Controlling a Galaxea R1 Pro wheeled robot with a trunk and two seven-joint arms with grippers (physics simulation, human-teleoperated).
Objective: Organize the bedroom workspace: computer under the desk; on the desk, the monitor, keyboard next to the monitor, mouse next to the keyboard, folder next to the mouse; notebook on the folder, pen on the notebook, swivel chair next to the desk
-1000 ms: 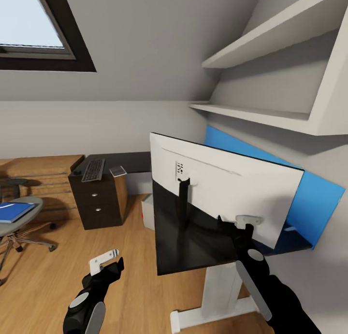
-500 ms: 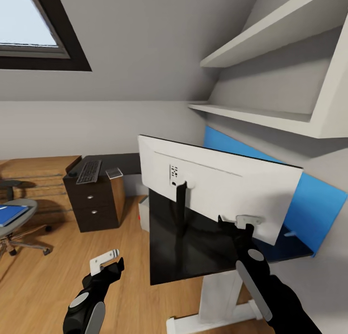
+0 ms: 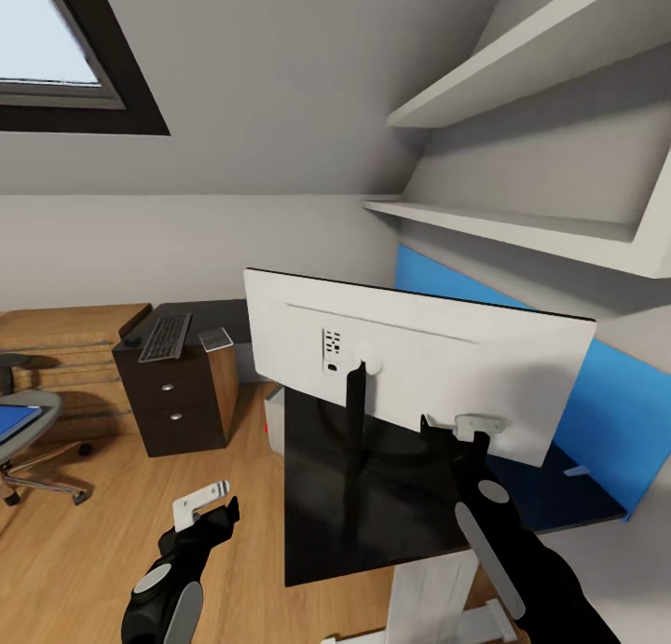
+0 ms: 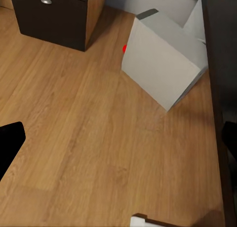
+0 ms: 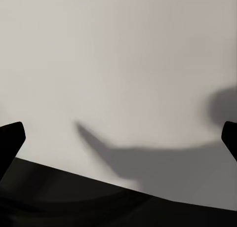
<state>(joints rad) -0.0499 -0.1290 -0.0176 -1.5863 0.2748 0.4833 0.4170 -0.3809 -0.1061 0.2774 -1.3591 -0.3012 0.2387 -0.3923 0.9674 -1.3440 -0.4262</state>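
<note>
The monitor [image 3: 419, 364] stands on the near wing of the black desk [image 3: 326, 504], white back toward me, on a thin black stand. My right gripper [image 3: 455, 428] is open at the lower edge of that back [image 5: 118, 64], fingers spread wide. My left gripper [image 3: 205, 506] hangs open over the floor, near the grey computer [image 4: 163, 64] under the desk. On the far wing lie the keyboard [image 3: 166, 335], the mouse [image 3: 133, 341] and the grey notebook [image 3: 215, 338]. The blue folder [image 3: 11, 420] rests on the swivel chair [image 3: 37, 404] at the left edge.
Dark drawers [image 3: 172, 402] with silver knobs stand under the far wing. An oak unit [image 3: 65, 346] lines the back wall. White shelves [image 3: 503, 220] and a blue wall panel [image 3: 606, 402] sit behind the monitor. Wooden floor lies open between me and the chair.
The whole view has shifted: drawers and chair slid left, so the camera moved. The monitor now appears wider and more level. Both grippers keep their places in the picture.
</note>
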